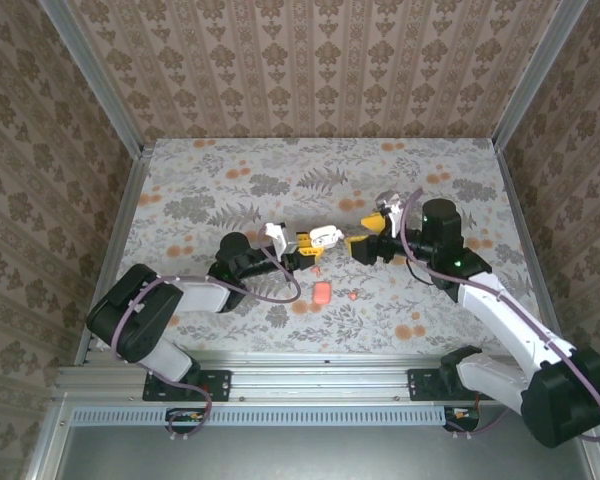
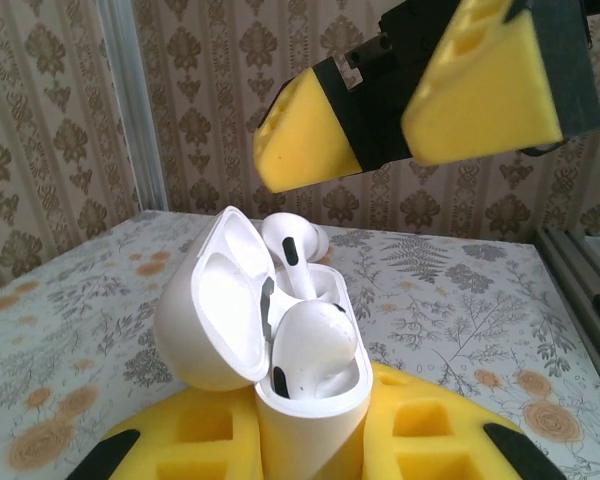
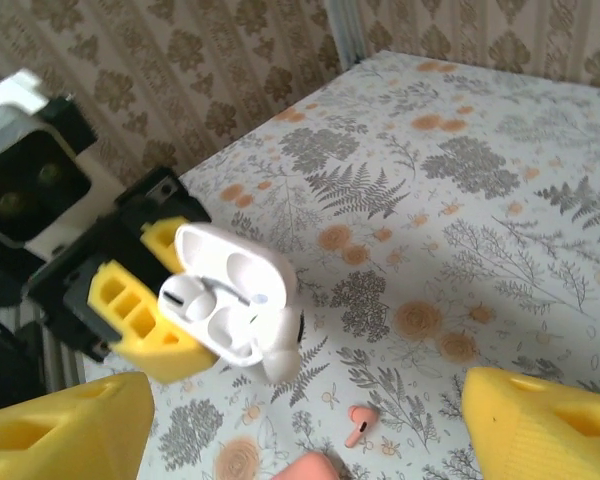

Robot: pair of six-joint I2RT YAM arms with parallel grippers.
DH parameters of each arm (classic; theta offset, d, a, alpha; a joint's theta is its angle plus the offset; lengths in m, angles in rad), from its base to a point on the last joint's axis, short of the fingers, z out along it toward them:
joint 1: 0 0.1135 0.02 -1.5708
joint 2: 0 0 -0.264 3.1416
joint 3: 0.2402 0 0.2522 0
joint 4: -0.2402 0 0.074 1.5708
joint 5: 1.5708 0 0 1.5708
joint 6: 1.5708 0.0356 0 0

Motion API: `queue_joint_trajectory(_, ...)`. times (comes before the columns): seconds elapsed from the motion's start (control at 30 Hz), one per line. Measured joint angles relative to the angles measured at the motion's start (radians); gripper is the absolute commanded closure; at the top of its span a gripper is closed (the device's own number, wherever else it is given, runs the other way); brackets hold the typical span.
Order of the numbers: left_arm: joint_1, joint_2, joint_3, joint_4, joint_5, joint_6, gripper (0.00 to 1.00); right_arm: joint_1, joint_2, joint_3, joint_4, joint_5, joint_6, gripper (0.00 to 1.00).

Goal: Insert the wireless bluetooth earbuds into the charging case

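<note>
The white charging case (image 2: 310,410) stands lid-open with my left gripper (image 2: 310,445) shut on its body between yellow fingers (image 2: 185,440). One white earbud (image 2: 315,345) lies seated in the near slot. A second white earbud (image 2: 292,243) stands stem-down in the far slot, its head above the rim (image 3: 280,350). My right gripper (image 3: 307,400) hangs open just beyond the case (image 3: 230,290), nothing between its fingers (image 3: 60,430). In the top view the left gripper (image 1: 305,243) and the right gripper (image 1: 365,235) face each other across the case (image 1: 326,237).
A coral earbud (image 3: 360,425) lies loose on the floral table below the right gripper, next to a coral case (image 3: 310,468). From above, that coral case (image 1: 322,292) and bud (image 1: 352,295) sit nearer the front edge. Patterned walls enclose the table.
</note>
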Motion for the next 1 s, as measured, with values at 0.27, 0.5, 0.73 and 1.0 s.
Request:
queue_joint_trajectory(0.27,0.0,-0.035,-0.002,-0.04,0.043,0.057,0.94,-0.01,-0.026,-0.027,-0.056,-0.039,-0.314,0.2)
queue_joint_trajectory(0.5,0.0,-0.055,-0.012,-0.064,0.049,0.068,0.94,-0.009,0.048,0.029,-0.152,-0.052,-0.492,0.25)
queue_joint_trajectory(0.73,0.0,-0.064,-0.013,-0.075,0.049,0.08,0.94,0.031,0.09,0.058,-0.183,-0.067,-0.581,0.29)
queue_joint_trajectory(1.0,0.0,-0.064,-0.013,-0.078,0.047,0.082,0.94,0.082,0.122,0.096,-0.192,-0.08,-0.63,0.37)
